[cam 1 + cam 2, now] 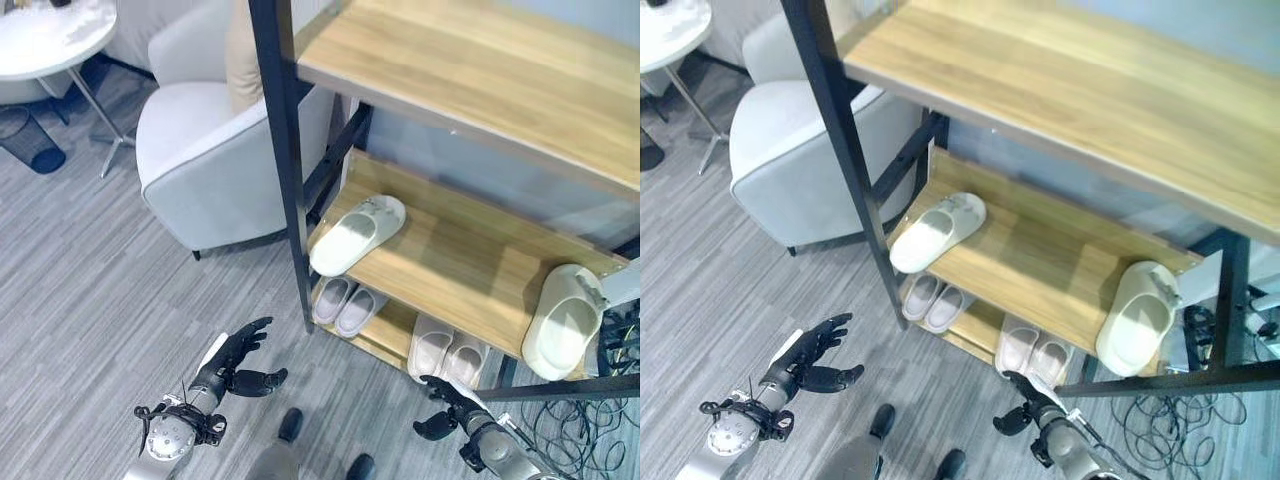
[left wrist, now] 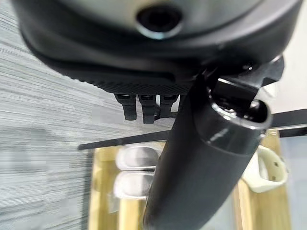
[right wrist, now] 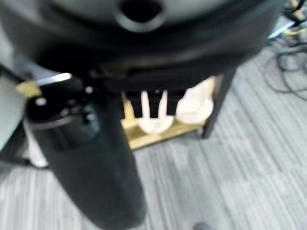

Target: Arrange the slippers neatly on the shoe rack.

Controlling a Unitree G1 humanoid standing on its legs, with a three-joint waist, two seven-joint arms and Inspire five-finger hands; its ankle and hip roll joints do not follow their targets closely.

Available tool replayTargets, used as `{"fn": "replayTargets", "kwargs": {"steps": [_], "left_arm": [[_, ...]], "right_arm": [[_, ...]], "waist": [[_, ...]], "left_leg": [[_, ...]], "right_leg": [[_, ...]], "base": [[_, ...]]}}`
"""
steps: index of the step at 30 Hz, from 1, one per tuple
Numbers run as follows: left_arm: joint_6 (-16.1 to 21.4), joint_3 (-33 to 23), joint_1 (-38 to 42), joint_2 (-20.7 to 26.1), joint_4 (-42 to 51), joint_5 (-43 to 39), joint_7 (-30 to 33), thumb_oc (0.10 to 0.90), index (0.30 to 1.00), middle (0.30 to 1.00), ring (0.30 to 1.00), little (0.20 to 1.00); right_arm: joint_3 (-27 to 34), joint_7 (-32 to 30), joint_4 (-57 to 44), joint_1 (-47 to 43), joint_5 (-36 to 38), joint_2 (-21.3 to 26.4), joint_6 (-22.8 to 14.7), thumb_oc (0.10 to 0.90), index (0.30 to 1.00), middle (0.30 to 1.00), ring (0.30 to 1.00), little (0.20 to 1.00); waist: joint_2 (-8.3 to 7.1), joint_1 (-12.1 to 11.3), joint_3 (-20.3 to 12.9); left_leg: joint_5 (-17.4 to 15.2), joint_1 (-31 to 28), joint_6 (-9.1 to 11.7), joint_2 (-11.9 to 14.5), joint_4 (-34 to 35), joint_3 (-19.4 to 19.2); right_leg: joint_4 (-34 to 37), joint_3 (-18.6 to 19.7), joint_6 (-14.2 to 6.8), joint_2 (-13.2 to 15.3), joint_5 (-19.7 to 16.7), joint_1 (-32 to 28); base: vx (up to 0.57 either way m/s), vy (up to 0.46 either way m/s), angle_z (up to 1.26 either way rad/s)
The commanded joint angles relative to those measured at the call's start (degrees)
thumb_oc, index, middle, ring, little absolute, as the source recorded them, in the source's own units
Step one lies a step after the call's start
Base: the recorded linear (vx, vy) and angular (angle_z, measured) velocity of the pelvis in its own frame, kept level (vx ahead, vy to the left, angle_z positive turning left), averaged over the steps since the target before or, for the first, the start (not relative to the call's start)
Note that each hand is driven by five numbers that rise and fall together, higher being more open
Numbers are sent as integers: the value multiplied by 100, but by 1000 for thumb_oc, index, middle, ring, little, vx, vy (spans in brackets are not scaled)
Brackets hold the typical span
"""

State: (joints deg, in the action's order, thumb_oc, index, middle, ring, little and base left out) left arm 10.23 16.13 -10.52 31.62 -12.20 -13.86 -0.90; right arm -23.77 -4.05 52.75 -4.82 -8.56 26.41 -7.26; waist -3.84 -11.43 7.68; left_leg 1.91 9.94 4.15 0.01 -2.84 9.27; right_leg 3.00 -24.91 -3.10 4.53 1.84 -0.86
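- Nearest, low at the left: left hand (image 1: 238, 362), fingers straight and spread, thumb out, holding nothing, hovering above the floor (image 1: 90, 300) well short of the rack.
- Nearest, low at the right: right hand (image 1: 447, 402), fingers loosely extended, nothing in its grasp, just in front of the lowest shelf.
- Just beyond: shoe rack (image 1: 283, 160), black metal posts with pale wooden boards.
- Lowest shelf: one pale pair (image 1: 346, 303) side by side near the left post; a second pale pair (image 1: 444, 349) side by side further right, just beyond the right hand.
- Middle shelf (image 1: 450, 255): left cream slipper (image 1: 357, 233) lying at an angle at the left end, heel reaching the front edge; right cream slipper (image 1: 564, 321) well apart at the right end, partly overhanging the front edge.
- Step in hand, as a judgement: an approach, nothing grasped yet; the two cream slippers look like the pair left to tidy.
- Next move likely calls for raising a hand to the middle shelf, closing on one cream slipper and setting it beside the other, toes aligned.
- Top shelf (image 1: 480, 70): bare wood.
- Beyond and left: grey striped carpet, a white armchair (image 1: 215, 150) touching the rack's side, a small round white table (image 1: 45, 40), a dark mesh bin (image 1: 28, 140).
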Motion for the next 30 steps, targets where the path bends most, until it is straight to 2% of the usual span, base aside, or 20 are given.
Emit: {"fn": "replayTargets", "kwargs": {"steps": [1,5,13,19,27,30], "left_arm": [[252,7,87,-47,-6,449,12,800,900,900,900,900],[260,-43,30,-89,-23,606,21,800,900,900,900,900],[302,-210,4,-119,550,571,62,800,900,900,900,900],[349,-383,-18,-120,1122,464,107,800,900,900,900,900],[528,-605,308,-170,2079,214,381,800,900,900,900,900],[548,-639,372,-211,2157,159,439,800,900,900,900,900]], "right_arm": [[218,-109,-126,36,-74,204,-144,800,900,900,900,900],[304,-123,67,131,-58,15,-146,800,900,900,900,900],[427,-214,410,265,-74,-289,-67,800,900,900,900,900],[495,-226,423,420,-62,-392,-35,800,900,900,900,900],[450,-273,433,510,-136,-421,17,800,900,900,900,900],[436,-283,442,502,-153,-407,27,800,900,900,900,900]], "waist": [[23,-62,-492],[100,-42,-690],[264,-4,-797],[325,11,-821],[500,96,-753],[536,114,-746]], "left_leg": [[860,348,284,-172,784,-140],[827,224,295,-182,784,-272],[814,82,319,-180,784,-435],[722,-150,278,-166,784,-498],[645,-279,245,-157,784,-568],[643,-272,236,-156,784,-587]], "right_leg": [[99,22,-350,-74,-236,395],[200,164,-401,-23,-254,278],[200,452,-468,7,-246,236],[200,585,-471,-14,-207,100],[200,716,-474,-2,-173,63],[200,751,-480,-2,-181,90]], "base": [[63,-15,-27],[92,0,-18],[17,-2,-7],[54,-10,-12],[25,-17,-9],[1,-3,-4]]}}
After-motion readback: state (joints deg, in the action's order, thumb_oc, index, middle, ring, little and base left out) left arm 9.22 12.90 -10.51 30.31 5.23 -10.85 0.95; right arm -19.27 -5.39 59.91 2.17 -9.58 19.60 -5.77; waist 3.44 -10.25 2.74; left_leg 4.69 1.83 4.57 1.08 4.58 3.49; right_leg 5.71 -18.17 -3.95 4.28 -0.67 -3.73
